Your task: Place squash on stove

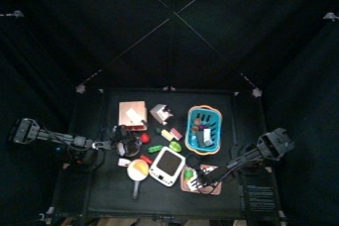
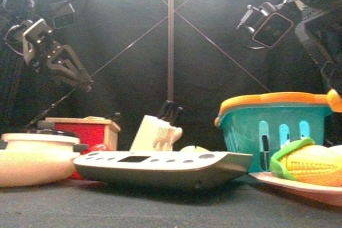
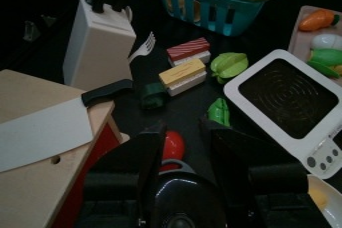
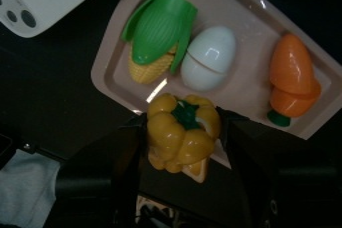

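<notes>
The squash (image 4: 183, 127) is yellow and lobed with a short stem. My right gripper (image 4: 183, 137) is shut on it and holds it just off the edge of the pink tray (image 4: 114, 67). In the top view this gripper (image 1: 208, 176) is at the table's front right, right of the stove. The stove (image 1: 167, 166) is a white flat cooker with a dark top; it also shows in the front view (image 2: 160, 167) and the left wrist view (image 3: 287, 92). My left gripper (image 3: 177, 162) is open at the left (image 1: 117, 151), over a black pot lid.
The tray holds corn (image 4: 160, 32), an egg (image 4: 207, 54) and a carrot (image 4: 294, 72). A teal basket (image 1: 207, 131) stands behind the stove. A knife block (image 3: 100, 37), cutting board (image 3: 40, 122), knife (image 3: 114, 92) and small food pieces (image 3: 183, 72) lie left of the stove.
</notes>
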